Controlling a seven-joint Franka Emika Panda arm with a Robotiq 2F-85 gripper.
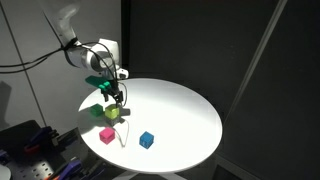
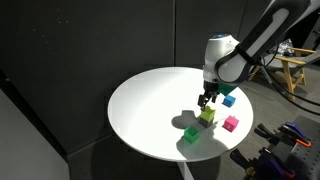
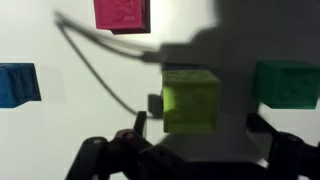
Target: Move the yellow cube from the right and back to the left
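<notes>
The yellow cube (image 1: 112, 113) (image 2: 208, 116) sits on a grey block on the round white table (image 1: 180, 105) (image 2: 150, 100), near the edge on the robot's side. My gripper (image 1: 117, 97) (image 2: 207, 100) hangs just above it, open and holding nothing. In the wrist view the yellow cube (image 3: 191, 100) lies centred, and my gripper (image 3: 198, 130) shows one dark fingertip (image 3: 136, 124) on each side of it, both clear of its faces.
A green cube (image 1: 96, 82) (image 2: 190, 133) (image 3: 287, 84), a pink cube (image 1: 107, 135) (image 2: 231, 123) (image 3: 122, 14) and a blue cube (image 1: 147, 140) (image 2: 229, 99) (image 3: 17, 83) lie around the yellow one. The thin shadow of my gripper's cable (image 3: 95, 60) runs across the table near the pink cube.
</notes>
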